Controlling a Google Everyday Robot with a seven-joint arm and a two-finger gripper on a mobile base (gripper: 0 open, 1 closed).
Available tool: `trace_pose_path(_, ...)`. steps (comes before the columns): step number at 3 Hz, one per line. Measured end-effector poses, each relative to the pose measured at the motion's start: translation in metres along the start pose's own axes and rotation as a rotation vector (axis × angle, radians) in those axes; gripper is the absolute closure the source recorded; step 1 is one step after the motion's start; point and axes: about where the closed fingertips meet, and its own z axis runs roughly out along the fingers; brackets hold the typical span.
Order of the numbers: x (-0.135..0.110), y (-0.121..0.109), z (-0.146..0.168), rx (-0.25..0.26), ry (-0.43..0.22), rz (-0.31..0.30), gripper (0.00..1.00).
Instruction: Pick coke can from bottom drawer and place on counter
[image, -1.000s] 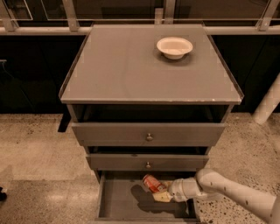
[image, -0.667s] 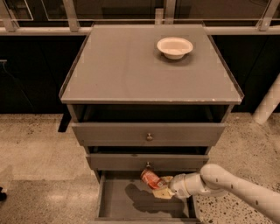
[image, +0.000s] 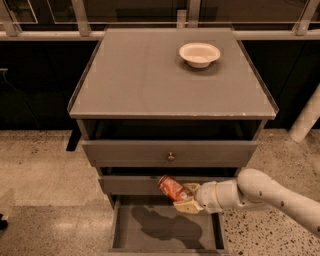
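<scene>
Gripper (image: 184, 197), lower centre-right of frame, is pinching the coke can (image: 171, 187) near its right-hand end, with one finger above and one below. The can is tilting, its free end pointing up-left. It is hanging clear of the bottom drawer (image: 202, 234) floor, just in front of the middle drawer (image: 125, 184) face. Its shadow (image: 160, 225) is lying on the drawer floor beneath. The arm (image: 272, 192) is reaching in from the lower right edge.

Judgement: the can is being lifted out, and the transfer to the counter (image: 150, 75) is not yet done.

How to do it well:
- Pull toward the bottom of the frame first, since the middle drawer front, the upper drawer (image: 125, 152) and the counter's front edge are all jutting out above the can.
- Only then raise it.
- The grip is looking off-centre, so the can may be prone to pivoting; go slowly.
- Set it down on bare grey surface at centre or left, well apart from the white bowl (image: 199, 53) at the upper right.
</scene>
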Motion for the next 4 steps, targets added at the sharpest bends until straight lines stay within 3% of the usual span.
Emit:
trace_pose_path(1,0.000,0.000,0.000,0.000,0.000,0.000,1.00)
trace_pose_path(2,-0.013,0.011,-0.002,-0.017,-0.015,-0.038,1.00)
trace_pose_path(4,-0.082,0.074,-0.047,0.036,-0.025,-0.226,1.00)
